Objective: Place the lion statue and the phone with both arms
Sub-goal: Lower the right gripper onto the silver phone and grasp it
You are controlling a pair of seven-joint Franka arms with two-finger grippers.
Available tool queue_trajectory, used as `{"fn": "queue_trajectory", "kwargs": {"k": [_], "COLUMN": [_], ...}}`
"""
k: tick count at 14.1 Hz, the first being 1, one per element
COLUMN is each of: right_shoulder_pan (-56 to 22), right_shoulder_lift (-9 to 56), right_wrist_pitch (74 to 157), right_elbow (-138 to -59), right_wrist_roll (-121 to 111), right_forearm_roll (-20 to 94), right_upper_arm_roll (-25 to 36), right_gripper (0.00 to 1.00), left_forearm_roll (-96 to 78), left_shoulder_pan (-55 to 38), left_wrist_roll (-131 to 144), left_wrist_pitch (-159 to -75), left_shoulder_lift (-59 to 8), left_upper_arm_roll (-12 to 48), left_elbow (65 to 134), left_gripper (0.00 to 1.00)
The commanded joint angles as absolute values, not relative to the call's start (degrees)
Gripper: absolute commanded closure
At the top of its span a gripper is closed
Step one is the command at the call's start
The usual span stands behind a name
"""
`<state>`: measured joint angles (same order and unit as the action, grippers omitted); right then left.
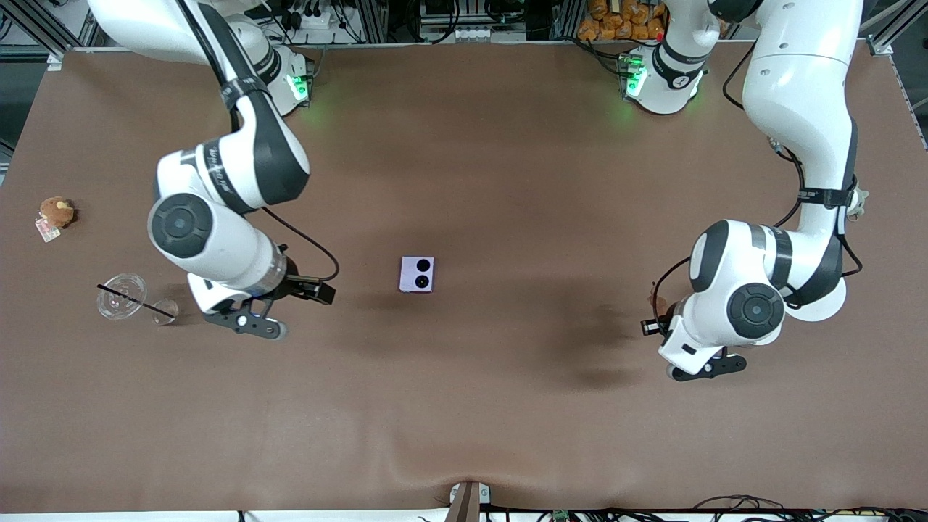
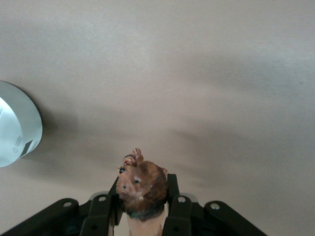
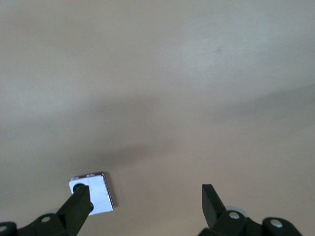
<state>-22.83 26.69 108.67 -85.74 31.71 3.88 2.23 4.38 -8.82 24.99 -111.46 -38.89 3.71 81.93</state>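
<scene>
The lion statue (image 2: pixel 142 189), small and orange-brown with a darker head, is clamped between the fingers of my left gripper (image 2: pixel 143 186). That gripper (image 1: pixel 652 324) hangs above the table toward the left arm's end; the lion barely shows in the front view. The phone (image 1: pixel 417 274), pale lavender with two black camera circles, lies flat near the table's middle. It also shows in the right wrist view (image 3: pixel 98 194). My right gripper (image 1: pixel 321 291) is open and empty (image 3: pixel 145 194), over the table beside the phone toward the right arm's end, apart from it.
A brown plush with a tag (image 1: pixel 56 212) lies at the table's edge at the right arm's end. A clear lid with a black straw (image 1: pixel 122 295) and a small clear cup (image 1: pixel 165 312) sit near the right arm. A white round object (image 2: pixel 15 128) shows in the left wrist view.
</scene>
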Motion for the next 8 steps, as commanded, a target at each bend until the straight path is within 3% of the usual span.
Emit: {"fn": "queue_trajectory", "kwargs": {"k": [1,5,8], "right_shoulder_pan": [-28.11,-32.08,-34.53], "right_shoulder_lift": [30.05,32.43,32.43], "right_wrist_pitch": [111.34,116.53,127.76], "right_elbow": [-84.99,-87.70,-94.99], "right_wrist_roll": [30.85,27.17,25.40], "right_forearm_roll": [4.66,4.66,4.66], "right_upper_arm_roll": [2.64,2.64,2.64], "right_gripper": [0.00,0.00,0.00], "left_forearm_roll": [4.83,5.10,6.58], "left_shoulder_pan": [-6.42,-4.58,-2.65], "left_wrist_roll": [27.50,30.23,30.15], "left_wrist_pitch": [-111.88,-114.61,-116.71], "left_shoulder_lift": [-39.11,-40.96,-42.53], "left_upper_arm_roll": [4.13,3.34,3.25], "left_elbow": [82.97,83.41,83.50], "left_gripper": [1.00,1.00,1.00]}}
